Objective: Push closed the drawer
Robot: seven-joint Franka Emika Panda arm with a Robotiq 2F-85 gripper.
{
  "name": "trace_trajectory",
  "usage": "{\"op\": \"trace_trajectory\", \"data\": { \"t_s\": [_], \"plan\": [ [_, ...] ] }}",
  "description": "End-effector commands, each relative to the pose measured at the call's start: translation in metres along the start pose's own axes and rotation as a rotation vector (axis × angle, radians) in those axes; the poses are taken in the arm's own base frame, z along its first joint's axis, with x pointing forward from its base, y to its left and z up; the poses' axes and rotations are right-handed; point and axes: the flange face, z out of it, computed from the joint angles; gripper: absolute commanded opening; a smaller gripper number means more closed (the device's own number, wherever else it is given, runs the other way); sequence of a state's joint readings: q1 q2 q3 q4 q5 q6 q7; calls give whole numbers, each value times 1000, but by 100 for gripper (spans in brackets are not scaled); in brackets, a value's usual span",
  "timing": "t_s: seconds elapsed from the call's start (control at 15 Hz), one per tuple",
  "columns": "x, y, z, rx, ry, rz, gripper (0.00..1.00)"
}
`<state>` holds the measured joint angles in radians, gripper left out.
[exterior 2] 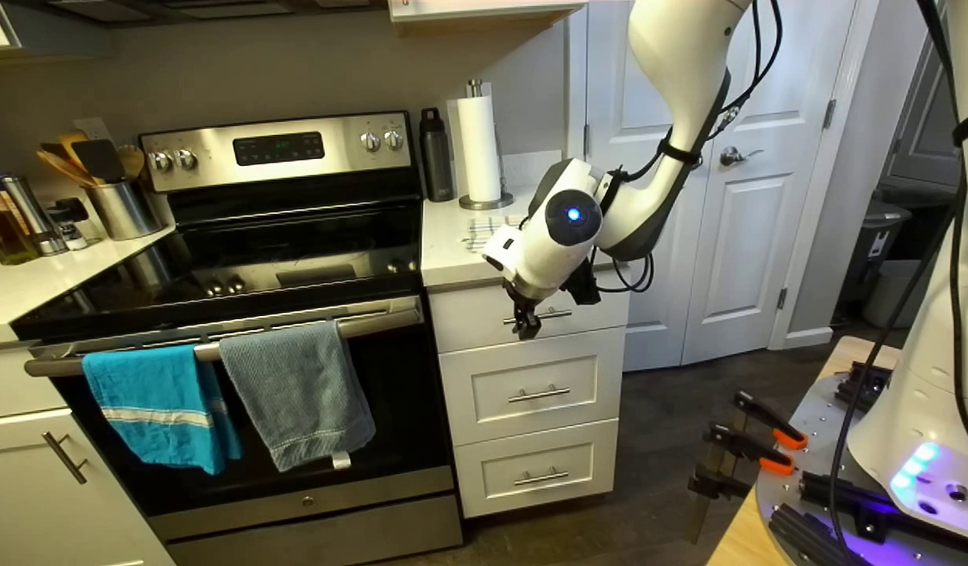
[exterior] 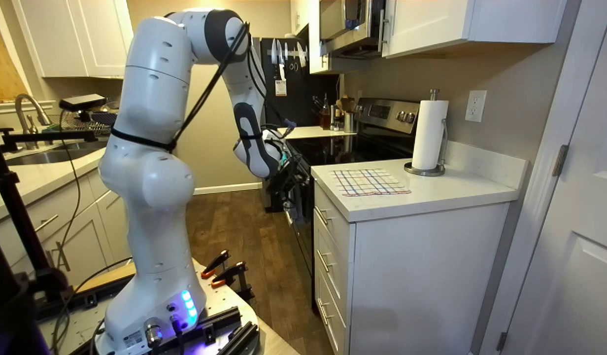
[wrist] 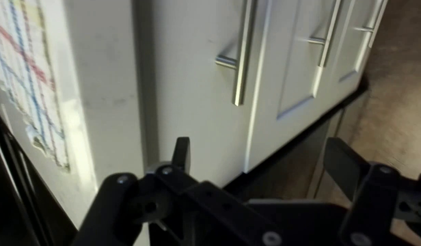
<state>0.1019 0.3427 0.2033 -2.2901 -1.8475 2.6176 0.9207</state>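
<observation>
A white cabinet has stacked drawers with silver bar handles. The top drawer (exterior 2: pixel 464 318) sits under the countertop, with the middle drawer (exterior 2: pixel 492 385) and bottom drawer (exterior 2: pixel 488 475) below it. All their fronts look flush with the cabinet. The top drawer also shows in the wrist view (wrist: pixel 197 112), with its handle (wrist: pixel 243 61) above the jaws. My gripper (exterior 2: pixel 526 321) is in front of the top drawer and partly covers its handle in exterior view 2. In the wrist view the gripper (wrist: pixel 260 159) is open with nothing between its fingers. Contact with the drawer front cannot be told.
The stove (exterior 2: pixel 295 251) stands beside the drawers, with a blue towel (exterior 2: pixel 158 401) and a grey towel (exterior 2: pixel 299 393) on its oven handle. A paper towel roll (exterior: pixel 429 135) and a checked cloth (exterior: pixel 370 182) are on the countertop (exterior: pixel 461 190). Clamps (exterior 2: pixel 739 444) hold the robot's base.
</observation>
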Motion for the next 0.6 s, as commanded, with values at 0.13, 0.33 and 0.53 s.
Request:
{"op": "trace_trajectory", "data": {
  "t_s": [0.13, 0.33, 0.53],
  "plan": [
    [3, -19, -42, 215, 56, 139, 100],
    [4, -36, -51, 351, 63, 224, 100],
    [12, -41, -45, 343, 60, 227, 100]
  ]
}}
